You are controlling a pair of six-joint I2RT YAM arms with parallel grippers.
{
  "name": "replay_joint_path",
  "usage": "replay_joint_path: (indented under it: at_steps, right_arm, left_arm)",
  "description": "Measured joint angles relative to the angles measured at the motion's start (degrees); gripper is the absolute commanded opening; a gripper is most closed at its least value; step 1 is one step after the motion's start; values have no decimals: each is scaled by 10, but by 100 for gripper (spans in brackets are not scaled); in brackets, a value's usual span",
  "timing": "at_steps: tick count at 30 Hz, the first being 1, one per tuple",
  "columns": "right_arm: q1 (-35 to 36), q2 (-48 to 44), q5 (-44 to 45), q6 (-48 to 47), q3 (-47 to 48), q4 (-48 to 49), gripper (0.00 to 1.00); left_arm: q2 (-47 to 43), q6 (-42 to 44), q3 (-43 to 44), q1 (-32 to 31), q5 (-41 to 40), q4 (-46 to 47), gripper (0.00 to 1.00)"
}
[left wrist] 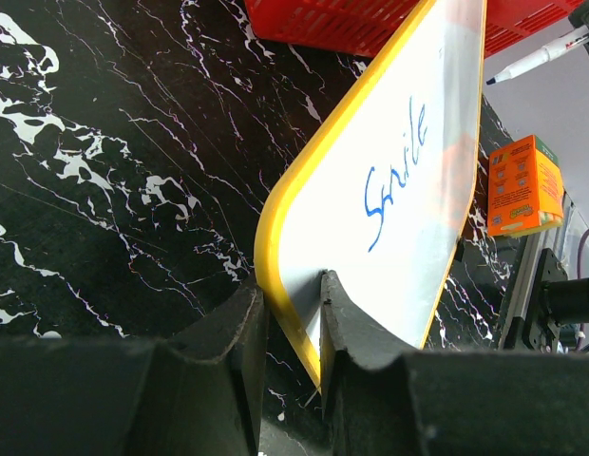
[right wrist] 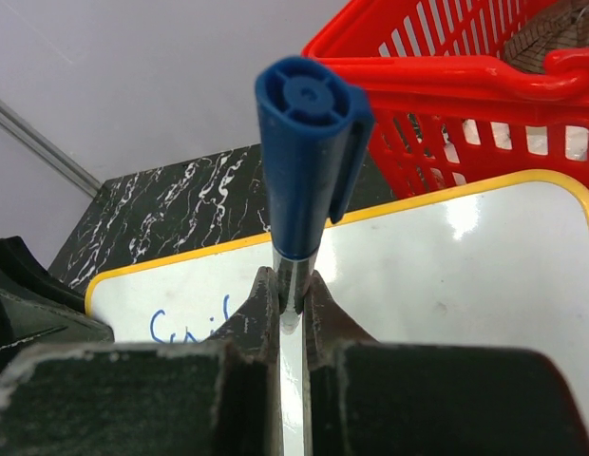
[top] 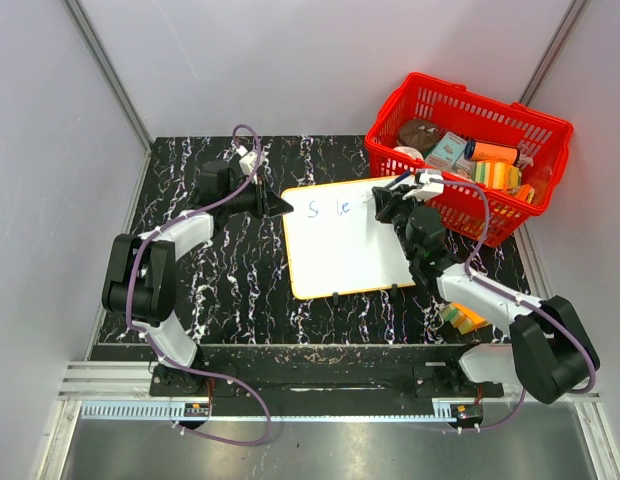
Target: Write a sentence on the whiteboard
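left gripper (left wrist: 293,306): My two fingers stood nearly together, pinching the left edge of the whiteboard (top: 345,255) close to its far corner. One pad lay against the yellow frame and the other on the white face. Contact confirmed on both sides.
right gripper (right wrist: 291,296): My fingers were pressed tight on the thin barrel of a marker (right wrist: 306,142). Its blue cap end rose above the pads; the tip showed in the left wrist view, off the board's surface.
whiteboard: It sat on the black marbled table (top: 230,285) between my two grippers. Its far right corner was just beside the red basket (top: 535,122). The pinched edge was raised off the table.
sentence (left wrist: 397,171): One blue handwritten word, "Smile", ran along the far edge nearest my left fingers. From overhead part of it did not show.
other items: The basket held assorted small packs. An orange box (left wrist: 524,185) stood beyond the board's right side.
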Motion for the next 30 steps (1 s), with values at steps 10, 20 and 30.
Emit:
replay_joint_path:
  at_steps: [10,20,30]
  right_arm:
    - [-27,-53,-31,8,-6,-35,0]
    - [-36,-67,-32,6,-14,-61,0]
    - [-37,-71,-32,-8,-14,-78,0]
  left_arm:
    - [0,0,0,-1,-2,0,0]
    - [0,0,0,-3,-5,0,0]
    - [0,0,0,-4,-6,0,0]
